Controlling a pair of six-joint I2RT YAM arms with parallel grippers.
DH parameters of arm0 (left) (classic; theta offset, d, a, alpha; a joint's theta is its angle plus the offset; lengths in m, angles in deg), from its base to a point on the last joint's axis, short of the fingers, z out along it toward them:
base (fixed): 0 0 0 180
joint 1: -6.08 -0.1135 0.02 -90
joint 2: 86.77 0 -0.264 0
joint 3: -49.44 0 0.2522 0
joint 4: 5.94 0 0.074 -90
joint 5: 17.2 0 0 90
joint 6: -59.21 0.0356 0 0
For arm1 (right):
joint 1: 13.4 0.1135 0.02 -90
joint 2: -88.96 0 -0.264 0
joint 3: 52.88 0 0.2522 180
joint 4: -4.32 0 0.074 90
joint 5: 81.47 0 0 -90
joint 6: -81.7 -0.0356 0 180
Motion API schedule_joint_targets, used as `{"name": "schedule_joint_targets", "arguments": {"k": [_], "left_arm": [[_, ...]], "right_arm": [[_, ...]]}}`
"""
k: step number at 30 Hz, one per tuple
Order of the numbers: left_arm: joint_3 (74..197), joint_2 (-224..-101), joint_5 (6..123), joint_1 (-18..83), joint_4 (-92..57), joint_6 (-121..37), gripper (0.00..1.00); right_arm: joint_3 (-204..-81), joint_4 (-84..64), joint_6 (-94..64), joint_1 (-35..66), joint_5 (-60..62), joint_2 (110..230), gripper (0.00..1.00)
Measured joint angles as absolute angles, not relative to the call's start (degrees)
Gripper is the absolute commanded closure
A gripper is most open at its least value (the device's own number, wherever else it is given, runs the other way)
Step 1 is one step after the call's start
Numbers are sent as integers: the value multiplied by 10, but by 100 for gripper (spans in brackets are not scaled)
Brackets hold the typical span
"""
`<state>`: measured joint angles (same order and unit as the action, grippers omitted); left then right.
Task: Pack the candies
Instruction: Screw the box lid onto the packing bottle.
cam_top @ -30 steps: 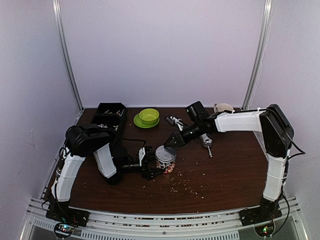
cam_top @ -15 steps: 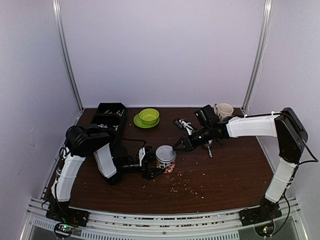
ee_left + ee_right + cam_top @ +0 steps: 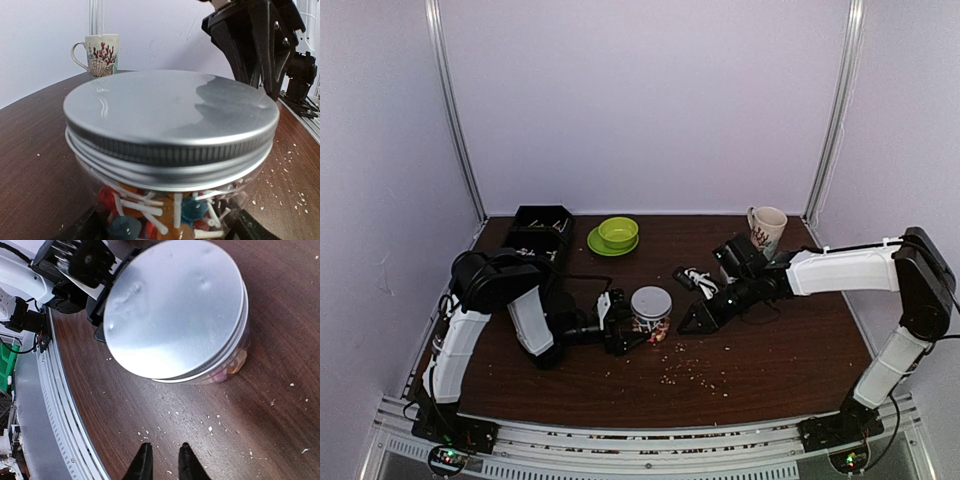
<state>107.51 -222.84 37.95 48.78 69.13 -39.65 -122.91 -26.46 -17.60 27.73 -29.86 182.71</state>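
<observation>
A clear jar (image 3: pixel 651 318) with a silver screw lid (image 3: pixel 170 107) stands on the brown table. Candies (image 3: pixel 195 210) on white sticks, red, orange and blue, show through its wall; pink and orange ones (image 3: pixel 226 371) show in the right wrist view. My left gripper (image 3: pixel 640 336) reaches in from the left, its fingers (image 3: pixel 85 227) against both sides of the jar's base. My right gripper (image 3: pixel 684 328) hangs low just right of the jar, apart from it. Its fingertips (image 3: pixel 163 455) stand a narrow gap apart with nothing between them.
Pale crumbs (image 3: pixel 692 372) lie scattered in front of the jar. A mug with a red coral print (image 3: pixel 766 228) stands back right. A green bowl on a green plate (image 3: pixel 617 234) and a black bin (image 3: pixel 541 228) are at the back left. A small black-and-white part juts from my right gripper.
My right gripper has left the spot above the jar's lid and dropped down to the right of the jar. The arm swung right, uncovering the mug. The jar and left gripper stayed put.
</observation>
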Motion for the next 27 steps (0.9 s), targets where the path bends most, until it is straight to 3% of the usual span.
{"name": "schedule_joint_targets", "arguments": {"k": [4,10,18,27], "left_arm": [[1076,-2229,378,488,691,-397,26],[1076,-2229,372,487,692,-397,26],[1078,-2231,367,486,692,-397,26],[1079,-2231,366,486,692,-397,25]], "right_arm": [[-1262,-276,-172,274,-284,1806,64],[-1367,-291,-163,258,-275,1834,58],[-1543,-330,-131,247,-301,1977,55],[-1586,-371,-114,247,-343,2051,57]]}}
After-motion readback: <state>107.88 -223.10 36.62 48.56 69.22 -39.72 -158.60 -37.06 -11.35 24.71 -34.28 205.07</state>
